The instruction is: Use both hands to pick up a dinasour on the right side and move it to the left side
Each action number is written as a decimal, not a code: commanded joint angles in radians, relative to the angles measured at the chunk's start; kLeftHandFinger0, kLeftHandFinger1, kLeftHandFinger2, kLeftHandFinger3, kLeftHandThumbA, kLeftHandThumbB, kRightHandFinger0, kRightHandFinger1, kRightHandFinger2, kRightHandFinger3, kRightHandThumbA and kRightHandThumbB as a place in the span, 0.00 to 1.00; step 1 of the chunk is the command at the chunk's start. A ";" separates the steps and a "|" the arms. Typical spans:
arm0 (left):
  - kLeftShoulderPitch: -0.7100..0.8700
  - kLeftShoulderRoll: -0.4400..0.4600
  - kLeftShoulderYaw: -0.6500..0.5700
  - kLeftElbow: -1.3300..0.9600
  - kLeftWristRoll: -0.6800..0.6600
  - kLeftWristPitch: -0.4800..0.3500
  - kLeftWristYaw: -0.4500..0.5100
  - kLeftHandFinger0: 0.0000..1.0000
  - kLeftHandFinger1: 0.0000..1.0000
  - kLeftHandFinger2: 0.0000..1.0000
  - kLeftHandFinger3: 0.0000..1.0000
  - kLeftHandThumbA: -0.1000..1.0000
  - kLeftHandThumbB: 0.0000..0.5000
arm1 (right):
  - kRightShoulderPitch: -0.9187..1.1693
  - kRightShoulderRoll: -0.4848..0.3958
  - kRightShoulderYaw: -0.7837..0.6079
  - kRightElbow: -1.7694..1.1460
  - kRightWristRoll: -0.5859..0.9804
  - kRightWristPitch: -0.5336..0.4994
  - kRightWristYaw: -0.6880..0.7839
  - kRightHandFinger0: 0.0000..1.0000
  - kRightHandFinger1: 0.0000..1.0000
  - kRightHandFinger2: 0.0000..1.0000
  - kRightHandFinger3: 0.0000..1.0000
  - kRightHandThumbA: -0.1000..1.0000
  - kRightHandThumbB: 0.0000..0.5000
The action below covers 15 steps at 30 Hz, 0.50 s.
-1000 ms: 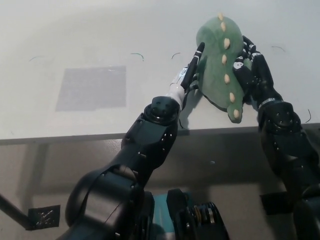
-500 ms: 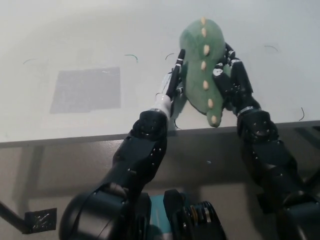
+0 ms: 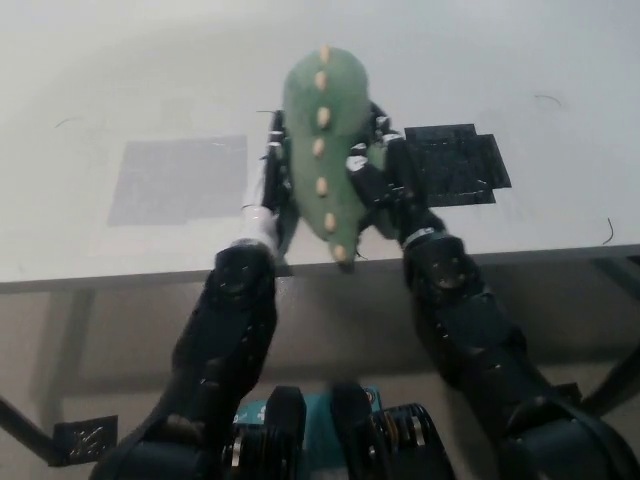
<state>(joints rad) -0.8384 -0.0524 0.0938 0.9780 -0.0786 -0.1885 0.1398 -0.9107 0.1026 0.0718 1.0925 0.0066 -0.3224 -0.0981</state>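
White flat table (image 3: 120, 60) fills most of the view. Green plush dinosaur with cream back spikes (image 3: 322, 140) sits at centre, clamped from both sides: left robot hand (image 3: 270, 180) pressed on its left flank, black right robot hand (image 3: 375, 170) gripping its right flank. Grey square patch (image 3: 180, 178) left of it, black tape square (image 3: 455, 163) right.

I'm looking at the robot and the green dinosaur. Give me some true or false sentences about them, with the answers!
1. The green dinosaur has pale spikes down its back. True.
2. Only one robot hand holds it. False: the left robot hand and the right robot hand press it from both sides.
3. The dinosaur sits on the grey patch. False: it is right of that patch.
4. A black patch lies right of the dinosaur. True.
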 commanded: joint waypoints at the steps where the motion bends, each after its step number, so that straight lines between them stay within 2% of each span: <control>1: 0.023 0.001 0.011 -0.082 -0.018 0.023 -0.011 1.00 1.00 1.00 1.00 1.00 0.35 | -0.032 0.087 0.058 0.005 -0.060 0.019 0.026 1.00 1.00 1.00 1.00 1.00 0.00; 2: 0.029 0.004 0.015 -0.092 -0.021 0.024 -0.015 1.00 1.00 1.00 1.00 1.00 0.36 | -0.034 0.091 0.063 0.005 -0.062 0.020 0.023 1.00 1.00 1.00 1.00 1.00 0.00; 7: 0.092 0.027 0.029 -0.197 -0.048 0.012 -0.054 1.00 1.00 1.00 1.00 1.00 0.24 | -0.041 0.119 0.095 0.007 -0.083 0.017 0.016 1.00 1.00 1.00 1.00 1.00 0.00; 12: 0.135 0.052 0.034 -0.267 -0.062 0.030 -0.069 1.00 1.00 1.00 1.00 1.00 0.30 | -0.051 0.138 0.123 0.009 -0.094 0.018 0.019 1.00 1.00 1.00 1.00 1.00 0.00; 15: 0.162 0.070 0.040 -0.323 -0.082 0.033 -0.089 1.00 1.00 1.00 1.00 1.00 0.27 | -0.068 0.156 0.131 0.014 -0.093 0.036 0.025 1.00 1.00 1.00 1.00 1.00 0.00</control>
<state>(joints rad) -0.6753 -0.0048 0.1283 0.7337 -0.1298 -0.1659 0.1086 -0.9226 0.1747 0.1585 1.0954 -0.0355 -0.3212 -0.1172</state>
